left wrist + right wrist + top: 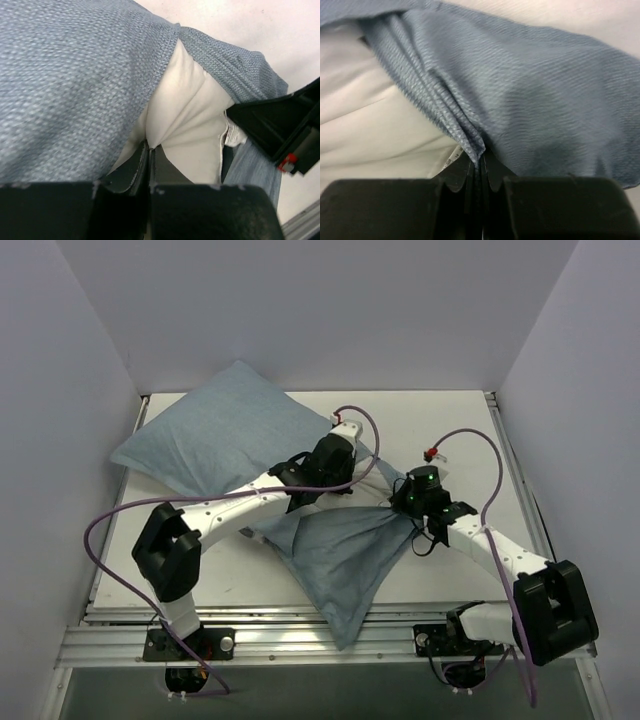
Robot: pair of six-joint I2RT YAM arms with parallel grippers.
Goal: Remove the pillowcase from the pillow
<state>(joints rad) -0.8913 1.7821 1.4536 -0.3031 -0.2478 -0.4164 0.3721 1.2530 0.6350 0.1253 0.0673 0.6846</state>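
The pillowcase shows its blue-grey cloth across the table from the back left to the front edge. In the left wrist view it opens over the white pillow. My left gripper is shut on a fold of the white pillow at that opening; in the top view it sits mid-table. My right gripper is shut on a bunched fold of the pillowcase, with the pillow to its left. In the top view it is just right of the left gripper. Most of the pillow is hidden inside the cloth.
The white table is walled in at the back and both sides. A loose part of the pillowcase hangs over the metal rail at the front edge. The right gripper's black body is close beside the left one. Purple cables loop above the arms.
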